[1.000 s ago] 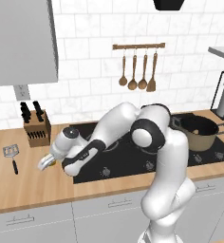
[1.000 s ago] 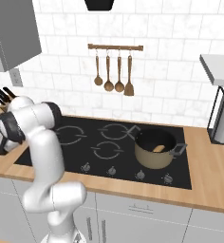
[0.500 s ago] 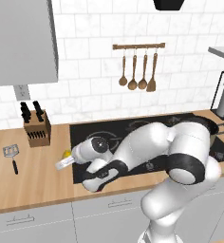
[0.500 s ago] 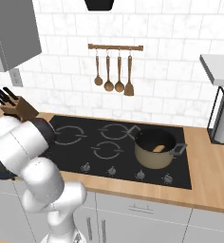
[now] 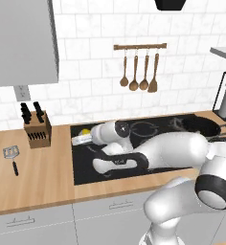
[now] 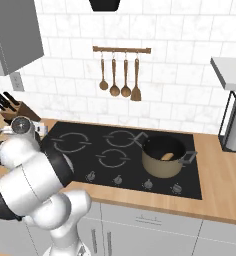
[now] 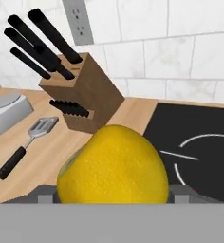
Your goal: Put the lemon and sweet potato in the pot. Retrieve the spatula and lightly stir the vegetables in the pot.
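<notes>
A bright yellow lemon is seen close up between the spread fingers of the gripper, which appear to be closed against its two sides; from the left base view it is held above the left rear corner of the black cooktop. The spatula lies flat on the wooden counter in front of the knife block, its black handle pointing toward the counter's front edge and its slotted head toward the wall. The dark pot stands on the cooktop's right side, with the sweet potato lying inside it.
</notes>
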You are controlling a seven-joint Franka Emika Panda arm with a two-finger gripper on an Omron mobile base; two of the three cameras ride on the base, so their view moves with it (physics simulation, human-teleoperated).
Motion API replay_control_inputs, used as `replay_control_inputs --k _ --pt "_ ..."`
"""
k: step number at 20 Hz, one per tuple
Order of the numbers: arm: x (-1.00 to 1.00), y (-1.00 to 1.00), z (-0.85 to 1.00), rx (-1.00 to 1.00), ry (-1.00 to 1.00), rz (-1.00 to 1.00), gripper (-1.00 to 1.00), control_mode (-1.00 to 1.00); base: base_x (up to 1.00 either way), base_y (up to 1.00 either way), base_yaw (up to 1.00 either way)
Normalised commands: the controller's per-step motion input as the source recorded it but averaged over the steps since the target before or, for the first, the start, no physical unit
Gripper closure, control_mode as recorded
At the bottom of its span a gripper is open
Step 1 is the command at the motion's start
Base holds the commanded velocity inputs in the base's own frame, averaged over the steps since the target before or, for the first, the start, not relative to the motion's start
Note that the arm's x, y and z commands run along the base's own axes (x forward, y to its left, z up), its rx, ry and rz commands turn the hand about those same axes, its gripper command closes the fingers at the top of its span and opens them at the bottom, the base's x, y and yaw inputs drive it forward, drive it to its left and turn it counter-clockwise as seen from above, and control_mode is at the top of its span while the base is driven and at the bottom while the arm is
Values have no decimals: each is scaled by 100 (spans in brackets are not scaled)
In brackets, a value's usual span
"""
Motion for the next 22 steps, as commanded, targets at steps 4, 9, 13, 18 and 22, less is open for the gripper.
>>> replay_control_inputs --k 4,9,13,18,22 --pt "36 -73 100 0 1 -18 100 -100 0 0 0" --pt "2 -99 65 -7 1 -23 100 -100 0 0 0" --pt "0 -100 41 -8 12 -28 100 -100 0 0 0" --pt "-8 -100 28 -4 19 -27 100 -100 0 0 0" --pt "-26 -100 7 0 18 -24 100 -100 0 0 0"
